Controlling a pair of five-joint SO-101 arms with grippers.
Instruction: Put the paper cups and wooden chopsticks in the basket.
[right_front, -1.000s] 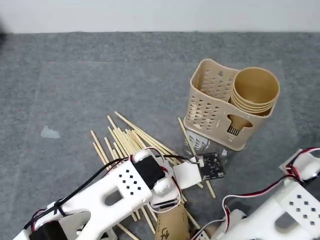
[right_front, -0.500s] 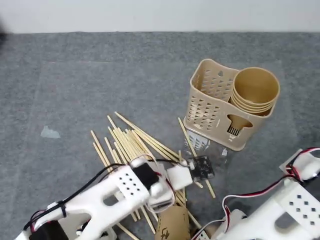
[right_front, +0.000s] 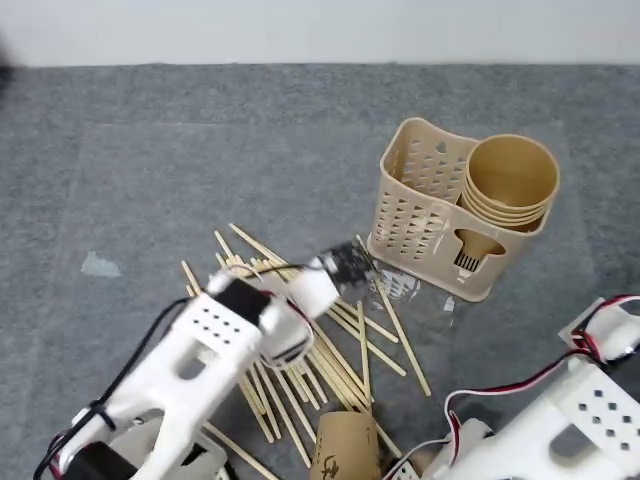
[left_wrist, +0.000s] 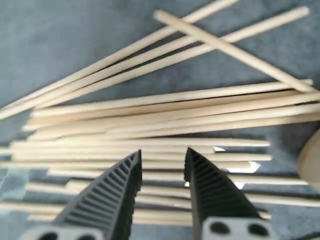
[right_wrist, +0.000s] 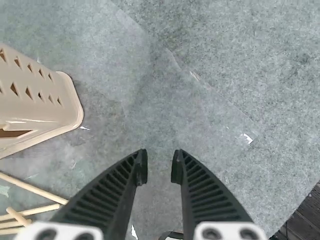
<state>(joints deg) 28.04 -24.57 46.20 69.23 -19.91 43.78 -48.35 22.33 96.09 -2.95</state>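
Several wooden chopsticks (right_front: 345, 350) lie in a loose pile on the grey mat, in front of and to the left of the beige basket (right_front: 420, 215). A stack of paper cups (right_front: 512, 175) stands in the basket's right compartment. Another paper cup (right_front: 345, 455) lies on its side at the near edge. My left gripper (left_wrist: 162, 160) hovers just above the chopsticks (left_wrist: 160, 120), slightly open, nothing between its fingers. The left arm (right_front: 215, 340) stretches over the pile. My right gripper (right_wrist: 159, 167) hangs over bare mat near the basket (right_wrist: 40, 100), fingers almost together and empty.
A crumpled bit of clear film (right_front: 420, 290) lies in front of the basket. A small pale scrap (right_front: 100, 265) sits on the mat at the left. The right arm (right_front: 590, 400) rests at the near right corner. The table's dark edge (right_wrist: 310, 210) is close to it.
The left arm has swung away from the lying cup, back and leftward over the chopstick pile. Some chopsticks have shifted and spread. The right arm has kept still.
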